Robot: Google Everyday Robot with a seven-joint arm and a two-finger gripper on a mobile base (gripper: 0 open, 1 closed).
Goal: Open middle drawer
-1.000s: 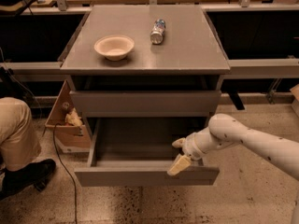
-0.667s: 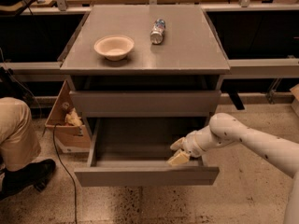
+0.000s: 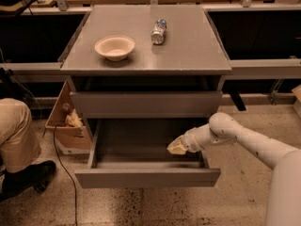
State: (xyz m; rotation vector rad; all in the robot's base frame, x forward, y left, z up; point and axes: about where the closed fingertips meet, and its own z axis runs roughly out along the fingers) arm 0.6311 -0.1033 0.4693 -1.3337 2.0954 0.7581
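Observation:
A grey cabinet (image 3: 146,55) stands in the middle of the camera view. Its middle drawer (image 3: 146,104) is partly open, with a dark gap between its front and the top. The bottom drawer (image 3: 146,177) is pulled out and its inside looks empty. My white arm comes in from the right, and my gripper (image 3: 177,146) is over the right part of the open bottom drawer, below the middle drawer's front. It touches nothing that I can see.
A beige bowl (image 3: 114,47) and a can (image 3: 159,31) lying on its side rest on the cabinet top. A person's leg and shoe (image 3: 21,145) are at the left. A cardboard box (image 3: 66,121) stands beside the cabinet, and a cable (image 3: 63,164) lies on the floor.
My gripper has moved from the bottom drawer's front edge back over the drawer's inside, towards the middle drawer. The drawers have not moved.

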